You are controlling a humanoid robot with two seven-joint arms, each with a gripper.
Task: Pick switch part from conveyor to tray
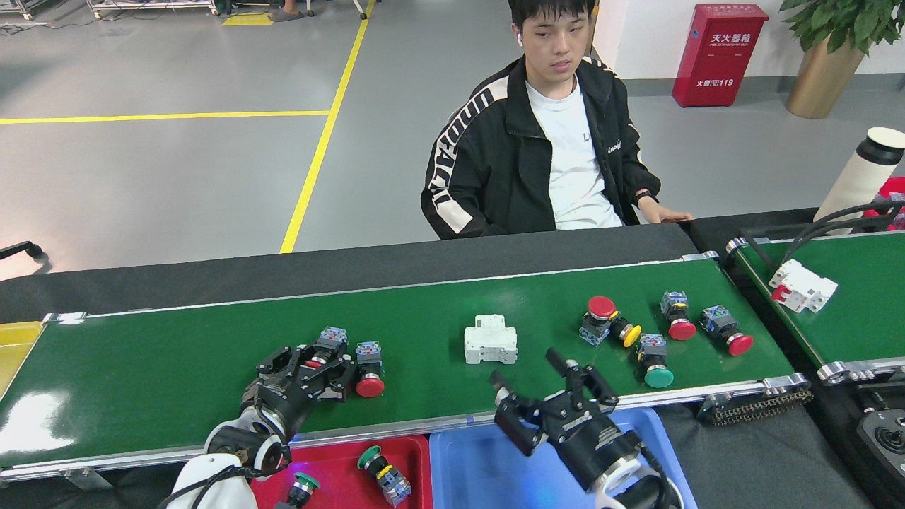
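Two arms: left gripper (322,367), lower left, jaws closing around red-capped switch part (327,346); right gripper (541,382) jaws open, empty.
Advice: grip squarely, lift clear of glossy green conveyor (177,367), avoid nudging neighbouring red-capped switch (369,367).

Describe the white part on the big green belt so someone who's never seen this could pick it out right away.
Find the long green conveyor with silver rails. Near its middle, just beyond the open right gripper, lies the white breaker. It alone there is a plain white block; its neighbours are push buttons with coloured round caps.
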